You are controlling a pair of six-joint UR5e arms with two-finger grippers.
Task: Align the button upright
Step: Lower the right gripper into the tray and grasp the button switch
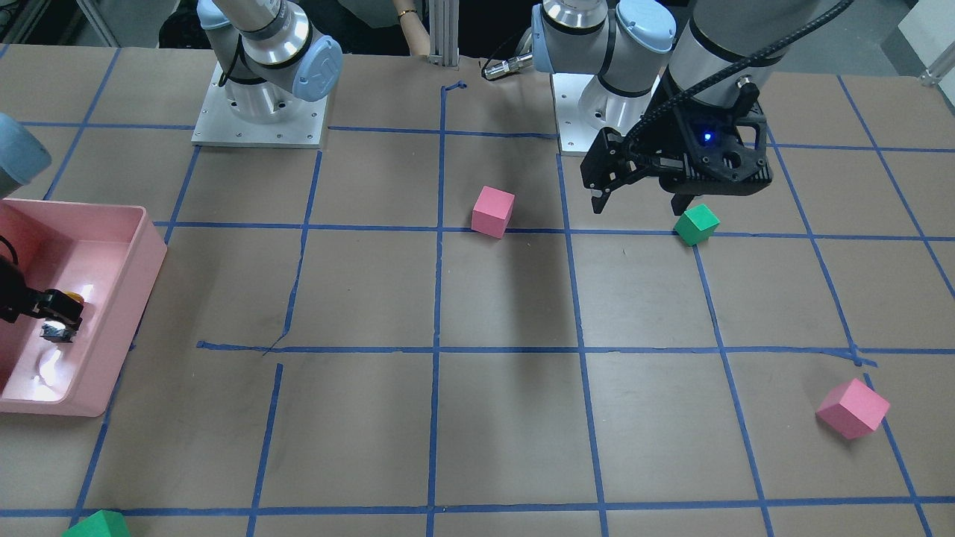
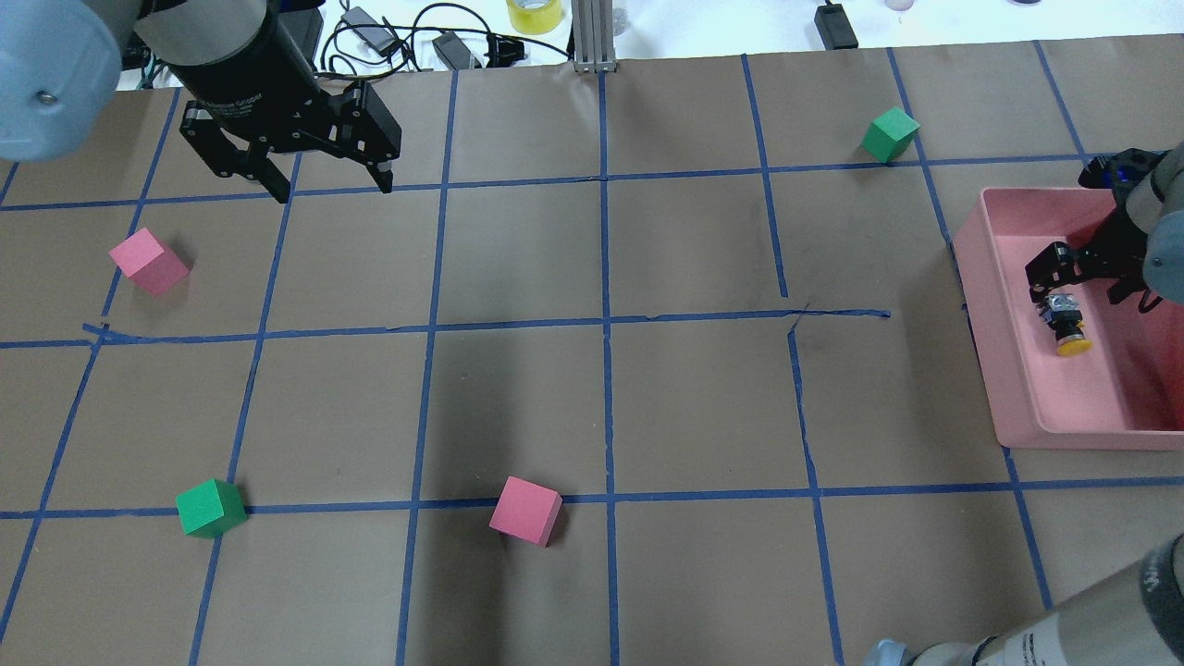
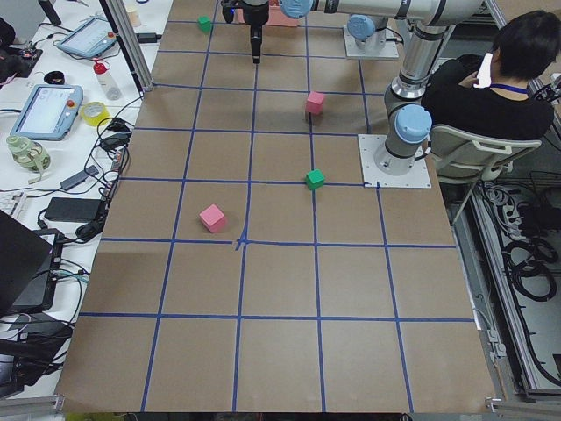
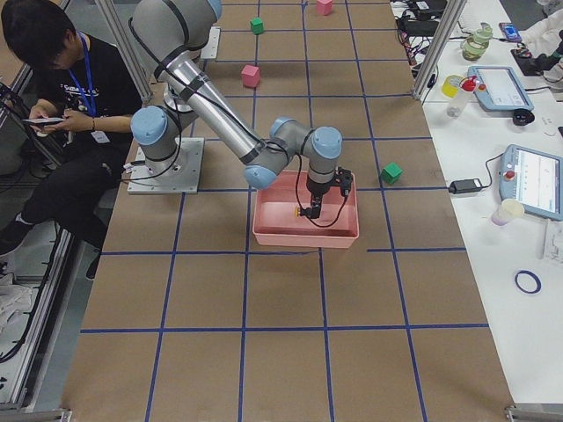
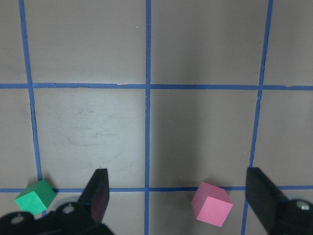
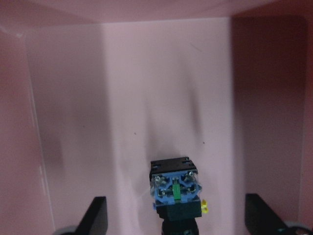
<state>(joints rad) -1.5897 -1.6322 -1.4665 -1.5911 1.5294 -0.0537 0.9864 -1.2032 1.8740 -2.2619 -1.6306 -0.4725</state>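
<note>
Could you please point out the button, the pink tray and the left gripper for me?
button (image 2: 1065,324), overhead view, on its black body.
pink tray (image 2: 990,324), overhead view, on the wall nearest the table's middle.
left gripper (image 5: 177,172), left wrist view, midway between its open fingertips.

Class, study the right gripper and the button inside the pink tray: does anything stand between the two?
Nothing visible does. The button rests on the bare floor of the pink tray. In the wrist view it sits directly between the open fingers of the right gripper. No other thing shows inside the tray.
</note>
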